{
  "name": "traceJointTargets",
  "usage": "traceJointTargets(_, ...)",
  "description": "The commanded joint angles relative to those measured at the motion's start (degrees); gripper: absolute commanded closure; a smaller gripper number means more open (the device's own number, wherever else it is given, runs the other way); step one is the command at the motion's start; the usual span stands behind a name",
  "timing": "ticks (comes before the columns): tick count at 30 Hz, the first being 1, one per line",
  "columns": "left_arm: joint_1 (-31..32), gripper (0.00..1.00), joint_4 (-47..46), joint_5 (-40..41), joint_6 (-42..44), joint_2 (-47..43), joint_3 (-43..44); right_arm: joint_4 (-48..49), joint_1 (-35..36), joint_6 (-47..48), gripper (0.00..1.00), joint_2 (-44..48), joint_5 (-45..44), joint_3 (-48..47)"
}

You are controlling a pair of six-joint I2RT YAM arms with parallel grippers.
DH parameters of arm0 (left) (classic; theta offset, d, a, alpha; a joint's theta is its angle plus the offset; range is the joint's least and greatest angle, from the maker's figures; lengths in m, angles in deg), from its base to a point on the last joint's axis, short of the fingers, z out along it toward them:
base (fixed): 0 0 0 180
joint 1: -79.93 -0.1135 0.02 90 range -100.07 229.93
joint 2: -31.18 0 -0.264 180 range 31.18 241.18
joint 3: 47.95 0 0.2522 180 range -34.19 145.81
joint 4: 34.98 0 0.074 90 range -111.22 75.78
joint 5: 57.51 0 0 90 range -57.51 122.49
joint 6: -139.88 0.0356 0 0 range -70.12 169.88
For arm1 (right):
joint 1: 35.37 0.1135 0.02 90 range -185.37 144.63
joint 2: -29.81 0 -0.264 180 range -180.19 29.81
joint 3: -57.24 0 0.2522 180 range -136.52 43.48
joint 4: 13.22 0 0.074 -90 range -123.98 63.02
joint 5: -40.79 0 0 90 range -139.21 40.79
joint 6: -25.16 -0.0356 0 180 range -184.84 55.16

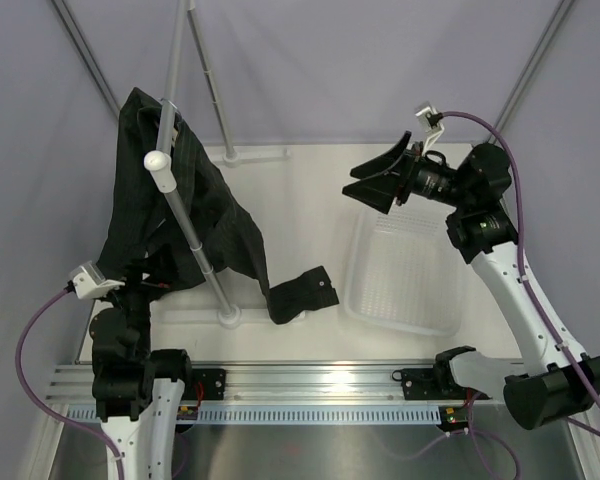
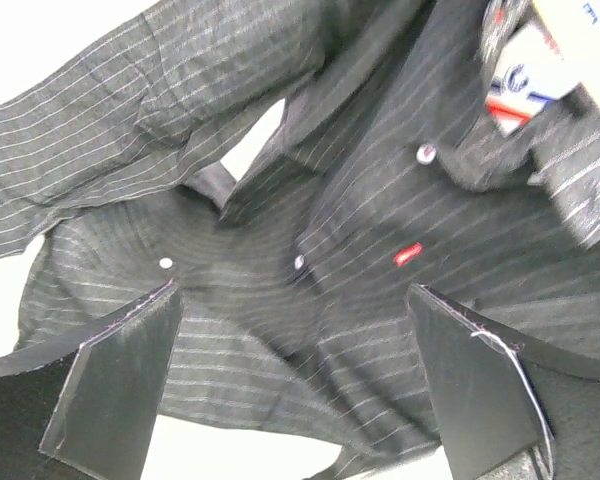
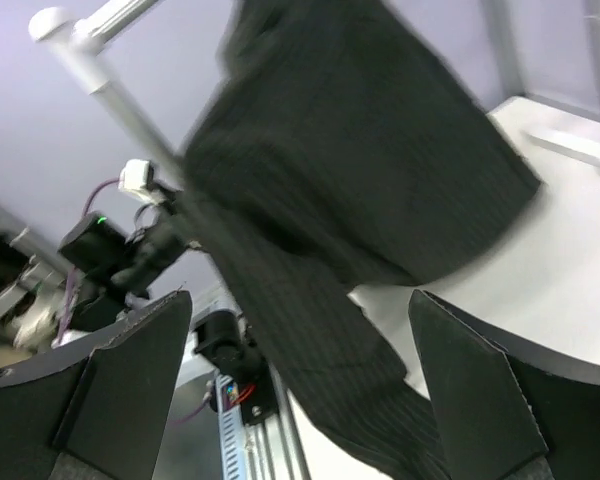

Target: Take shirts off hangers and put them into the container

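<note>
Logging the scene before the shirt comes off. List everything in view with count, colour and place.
shirt: one, black with thin pinstripes, hanging on the rack at the left, a sleeve end lying on the table
container: one, clear-whitish, right side of the table, nothing in it
rack: one, grey poles with a white knob, left half of the table
table: one, white
rail: one, silver, near edge
left gripper: one, black, open, facing the shirt's buttoned front
right gripper: one, black, open, raised near the container's far edge
</note>
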Motion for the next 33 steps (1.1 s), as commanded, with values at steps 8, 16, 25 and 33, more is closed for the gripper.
traceJointTargets(8,0.3,0.01,12.8,16.6,-10.6,1.6,4.7,-26.6,15.1,18.5,0.01,-8.4,-11.3,-28.1)
traceJointTargets(16,0.3,0.01,14.6,16.0,-18.1,2.3,3.6,-48.1,25.9,27.4,0.0,-20.1,-33.8,-47.7)
traceJointTargets(25,0.8,0.01,13.2,12.0,-16.5,1.5,2.0,-50.1,30.8,26.5,0.01,-27.3,-38.4,-57.6)
traceJointTargets(33,1.4,0.01,14.7,11.6,-14.3,0.9,2.0,-61.3,40.6,33.1,0.01,-39.5,-53.1,-79.7)
